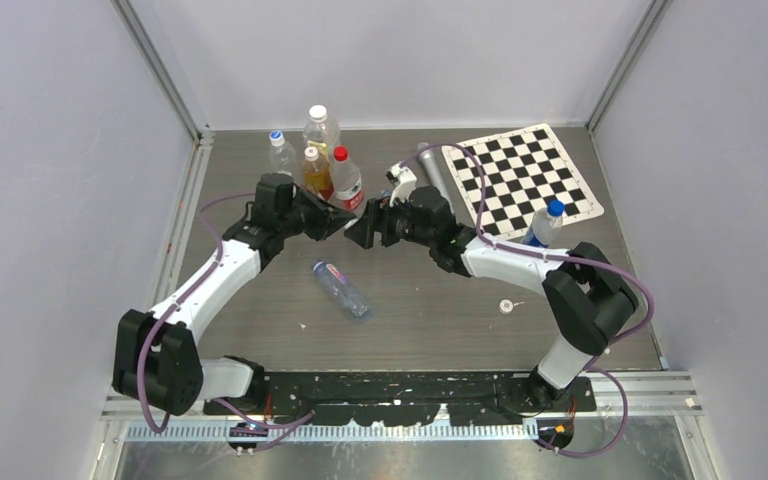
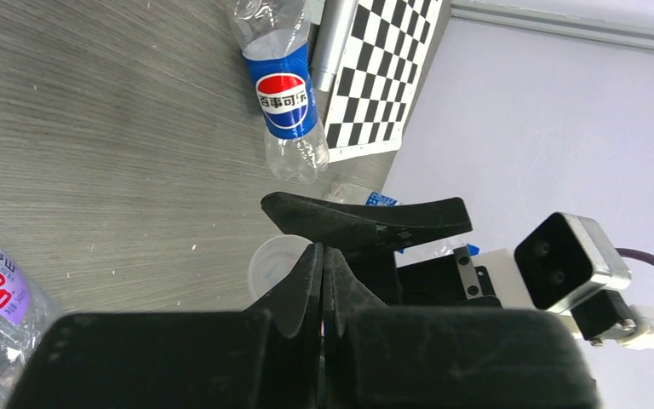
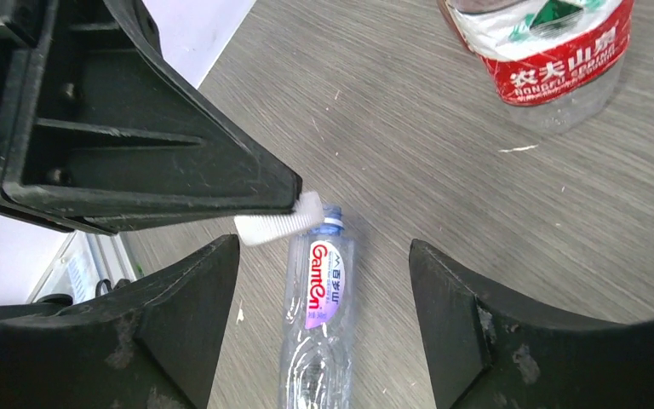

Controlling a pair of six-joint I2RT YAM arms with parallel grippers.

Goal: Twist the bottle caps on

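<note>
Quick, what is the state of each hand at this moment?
Left hand: closed, pinching a white cap at its tips.
Right hand: open, holding nothing.

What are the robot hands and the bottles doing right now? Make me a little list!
Left gripper: shut, pinching a white cap at its tip
Right gripper: open, holding nothing, facing the left gripper
Lying bottle: on its side on the table, below both grippers; neck looks bare
Loose cap: white, on the table, to the right of the lying bottle
Blue-capped bottle: standing at the near edge of the checkerboard
Back bottles: four, capped, standing together
</note>
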